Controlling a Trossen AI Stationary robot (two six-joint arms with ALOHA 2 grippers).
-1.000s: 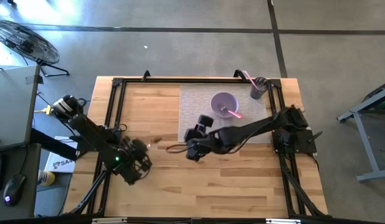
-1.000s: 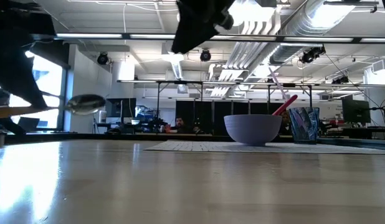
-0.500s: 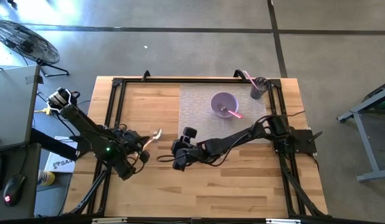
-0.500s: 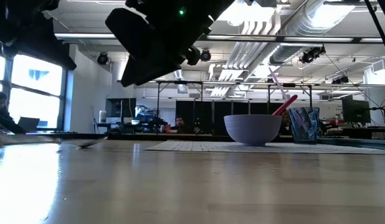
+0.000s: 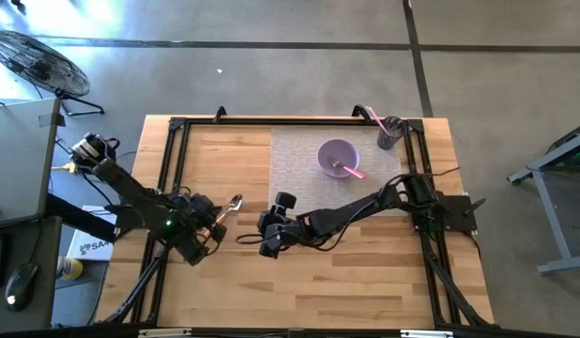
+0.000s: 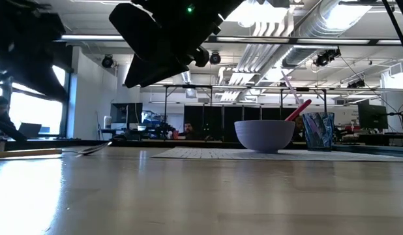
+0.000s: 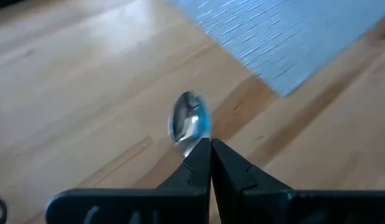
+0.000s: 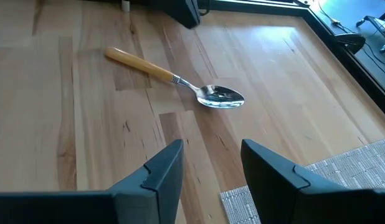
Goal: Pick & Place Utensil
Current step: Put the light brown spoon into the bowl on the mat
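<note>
A spoon point(image 8: 180, 79) with a wooden handle and a metal bowl lies flat on the bare wood, left of the grey mat point(image 5: 299, 174); it also shows as spoon point(image 5: 228, 207) and spoon point(image 6: 64, 151). My left gripper point(image 7: 210, 148) is shut, and its tips stand over the spoon's neck, hiding the handle in its own wrist view. In the right wrist view the whole handle point(image 8: 139, 62) lies free. My right gripper point(image 8: 211, 165) is open and hovers above the table, just right of the spoon.
On the mat stands a purple bowl point(image 5: 337, 156) with a pink utensil point(image 5: 352, 171) in it. A dark cup point(image 5: 390, 133) holding a pink utensil stands at the mat's far right corner. A black frame point(image 5: 170, 160) edges the table. Bare wood lies toward the near edge.
A second ago the spoon was up in the air at my left gripper; it has come down and now lies flat on the wood. My left gripper has moved a little toward the far edge. My right gripper has moved left toward the spoon and dropped lower.
</note>
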